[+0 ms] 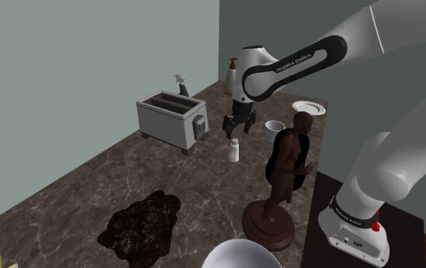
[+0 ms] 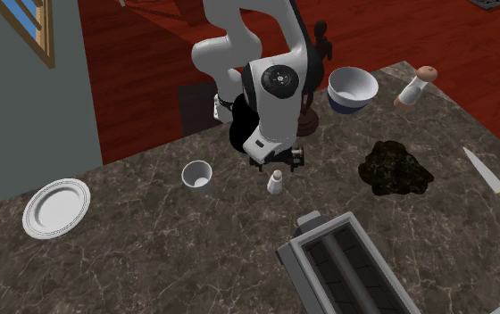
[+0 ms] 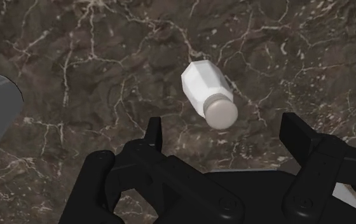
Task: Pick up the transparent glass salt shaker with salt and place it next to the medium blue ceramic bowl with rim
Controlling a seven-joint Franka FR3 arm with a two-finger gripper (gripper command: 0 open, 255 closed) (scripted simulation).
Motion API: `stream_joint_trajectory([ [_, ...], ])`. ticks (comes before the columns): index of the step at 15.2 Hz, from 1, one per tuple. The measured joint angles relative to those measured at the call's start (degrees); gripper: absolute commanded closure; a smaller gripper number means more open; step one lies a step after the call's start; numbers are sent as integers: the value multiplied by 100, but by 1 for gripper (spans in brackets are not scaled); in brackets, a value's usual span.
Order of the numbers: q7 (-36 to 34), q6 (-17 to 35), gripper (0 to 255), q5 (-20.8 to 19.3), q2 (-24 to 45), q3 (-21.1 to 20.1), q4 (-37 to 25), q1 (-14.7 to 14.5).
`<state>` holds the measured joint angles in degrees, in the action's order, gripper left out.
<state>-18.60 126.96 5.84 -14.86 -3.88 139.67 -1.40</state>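
- White-bodied salt shaker (image 1: 234,151), grey-capped, upright on the dark marbled counter (image 1: 90,198), mid-frame in the shoulder view, lower right of the toaster (image 1: 172,120).
- End effector (image 1: 234,131) poised directly above, released, fingers spread and touching nothing; apparently lined up to straddle the cap.
- Blue bowl (image 2: 351,105) at upper right of the second exterior view, well apart, so needs a carry across.

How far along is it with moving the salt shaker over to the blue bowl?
Nothing is finished yet. The open gripper hovers over the salt shaker, which stands ungrasped on the counter. Left to do: grasp it, lift it, carry it to the blue bowl and set it down beside it.
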Motion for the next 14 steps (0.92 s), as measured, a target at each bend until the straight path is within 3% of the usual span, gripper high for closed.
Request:
stream_joint_trajectory([
  [7,-26,614,0,44,373,-46,239,-30],
  [13,-23,675,0,46,422,-47,246,-31],
  [14,-23,675,255,46,422,-47,246,-31],
])
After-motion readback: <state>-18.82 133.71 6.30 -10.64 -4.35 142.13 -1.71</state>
